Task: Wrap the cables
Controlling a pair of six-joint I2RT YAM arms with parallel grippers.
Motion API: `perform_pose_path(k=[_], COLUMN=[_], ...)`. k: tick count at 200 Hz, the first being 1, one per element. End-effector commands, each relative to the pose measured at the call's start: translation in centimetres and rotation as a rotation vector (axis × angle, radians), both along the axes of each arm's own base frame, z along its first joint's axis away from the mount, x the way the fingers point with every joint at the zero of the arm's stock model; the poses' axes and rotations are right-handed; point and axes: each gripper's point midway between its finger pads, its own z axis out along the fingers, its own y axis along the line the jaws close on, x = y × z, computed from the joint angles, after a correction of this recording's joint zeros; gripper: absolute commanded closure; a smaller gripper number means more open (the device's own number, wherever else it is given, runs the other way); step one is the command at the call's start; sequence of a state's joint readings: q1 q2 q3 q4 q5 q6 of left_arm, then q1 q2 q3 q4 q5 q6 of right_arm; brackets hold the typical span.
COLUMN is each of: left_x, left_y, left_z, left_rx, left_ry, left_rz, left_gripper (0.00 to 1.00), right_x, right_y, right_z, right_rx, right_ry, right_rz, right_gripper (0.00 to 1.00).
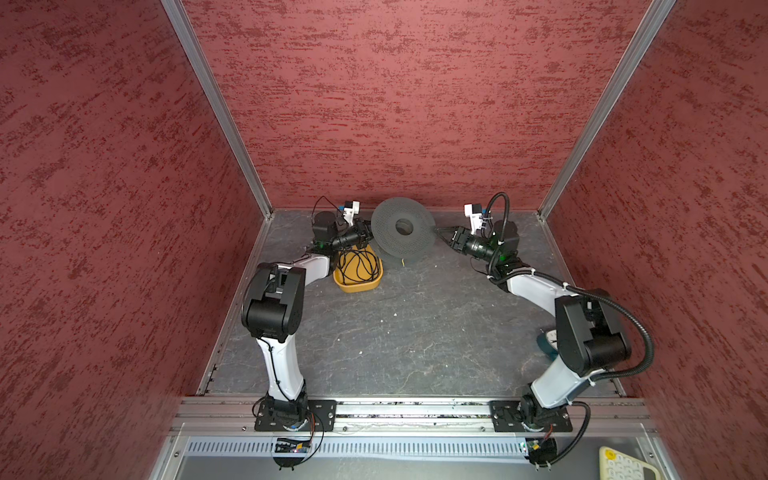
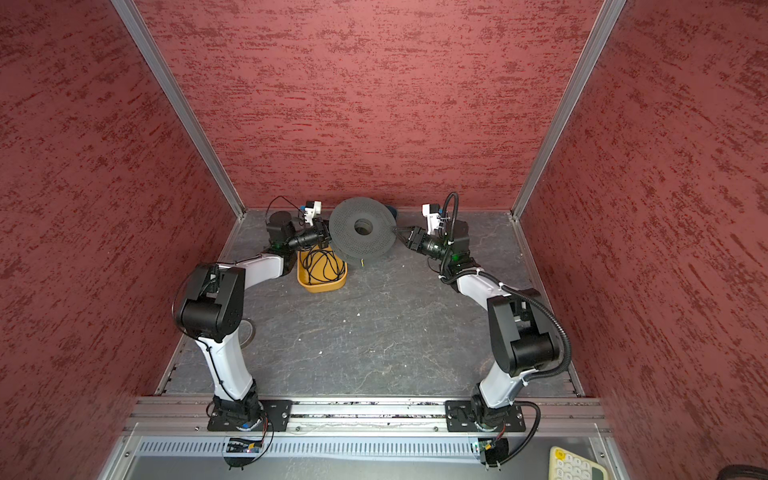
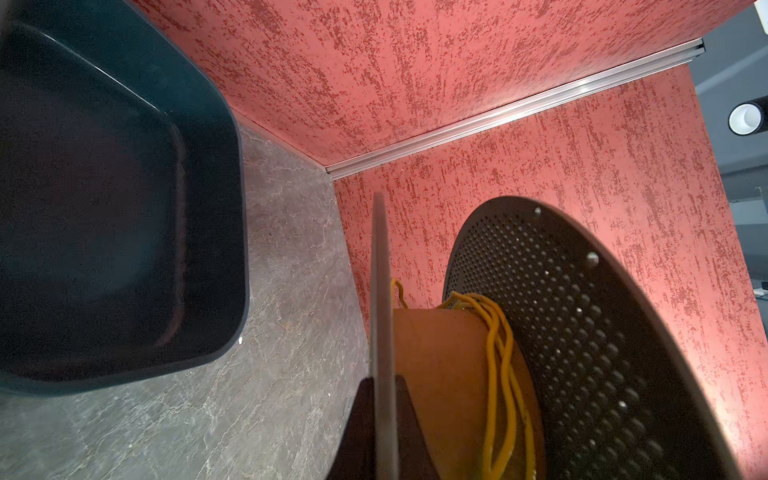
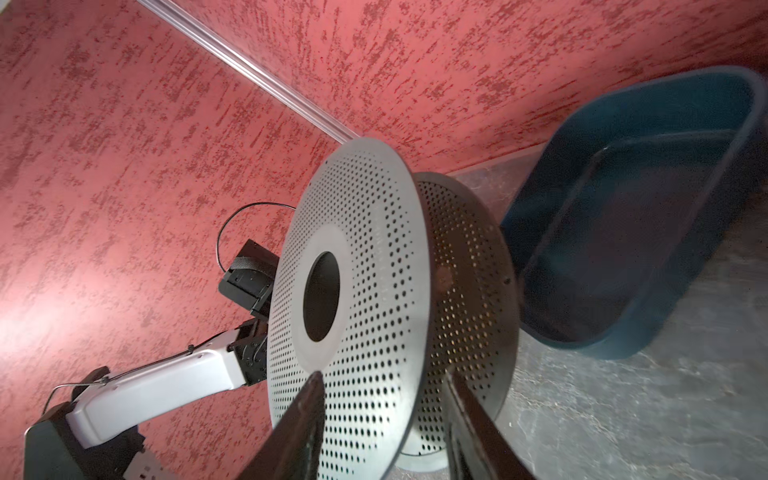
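Spool (image 1: 386,232) at 12 o'clock, held in the air above the dark stone-look table (image 1: 395,332), close to the back wall. It is tipped so one perforated grey flange faces up and toward the cameras. Left gripper (image 1: 368,235) comes in at the spool's 9 o'clock. The left wrist view shows its jaws closed tight on the rim of one flange, seen edge-on between the dark fingers. I judge this clamp is what holds the spool at its tilt and stops it turning while wire goes on. Right gripper (image 1: 444,237) sits at 3 o'clock, jaws standing apart and astride the other flange's rim, pinching nothing that I can see (probably placed to turn or steady the far side, but that is a guess). Thin yellow wire (image 3: 491,365): a few slack turns lie on the brown cardboard core, bunched against the perforated flange and not spread across the core. A short loose end (image 1: 402,262) pokes out below the spool at its 6 o'clock in both top views. The loops look loose enough to slip if the spool jerks. Yellow tray (image 1: 356,289) at the spool's 8 o'clock, just beside it, holds a tangle of black cords (image 1: 359,266). Dark blue tub (image 3: 239,187) lies behind the spool, near 1 o'clock, with nothing visible inside.
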State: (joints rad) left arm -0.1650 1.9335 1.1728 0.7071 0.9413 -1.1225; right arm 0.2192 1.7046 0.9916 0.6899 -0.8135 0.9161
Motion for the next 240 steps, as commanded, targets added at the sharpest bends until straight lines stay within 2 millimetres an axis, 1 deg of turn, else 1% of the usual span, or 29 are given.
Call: perform_pose_path(k=[1,26,34,53,95,116,136,156,162,171,190,210,225,240], left_x=[-0.3,-0.4,-0.5,-0.5,-0.2,0.1,0.0,-0.2,-0.3,-0.4,-0.7,-0.9,-0.9,-1.1], left_y=[-0.9,-1.7,-1.9,-2.3,-2.6,-2.6,-2.7,-2.7,-2.7,-2.6,-2.4,-2.0,-1.6,-1.2], left_z=[2.6,2.6,2.8,2.5,1.6,1.3,1.2,1.0,1.0,0.9,0.9,0.8,0.8,0.7], left_rx=[-0.034,-0.046,-0.046,-0.039,-0.019,0.002,0.020,0.034,0.039,0.048,0.067,0.082,0.089,0.096], left_ry=[-0.093,-0.091,-0.095,-0.090,-0.076,-0.070,-0.065,-0.062,-0.060,-0.060,-0.063,-0.063,-0.061,-0.063], left_rz=[-0.042,-0.073,-0.078,-0.086,-0.090,-0.092,-0.097,-0.096,-0.097,-0.098,-0.093,-0.079,-0.066,-0.057], left_gripper=[1.00,1.00,1.00,1.00,1.00,1.00,1.00,0.97,0.95,0.83,0.68,0.52,0.43,0.37], right_x=[-0.8,-1.1,-1.2,-1.3,-1.3,-1.4,-1.4,-1.4,-1.5,-1.5,-1.7,-1.7,-1.7,-1.8], right_y=[1.1,1.3,1.3,1.2,1.3,1.2,1.1,1.0,1.0,0.9,0.6,0.1,-0.3,-0.8], right_z=[2.4,2.7,2.6,2.7,2.2,2.1,2.2,2.7,2.9,3.3,4.3,4.9,5.1,5.4], right_rx=[0.108,0.157,0.161,0.161,0.166,0.169,0.172,0.187,0.195,0.210,0.244,0.270,0.283,0.289], right_ry=[-0.058,-0.067,-0.066,-0.071,-0.059,-0.057,-0.049,-0.052,-0.052,-0.054,-0.065,-0.062,-0.061,-0.061], right_rz=[0.097,0.128,0.131,0.129,0.133,0.133,0.123,0.120,0.121,0.123,0.125,0.113,0.101,0.085], right_gripper=[0.59,0.63,0.66,0.71,0.74,0.84,1.00,1.00,1.00,1.00,1.00,1.00,1.00,1.00])
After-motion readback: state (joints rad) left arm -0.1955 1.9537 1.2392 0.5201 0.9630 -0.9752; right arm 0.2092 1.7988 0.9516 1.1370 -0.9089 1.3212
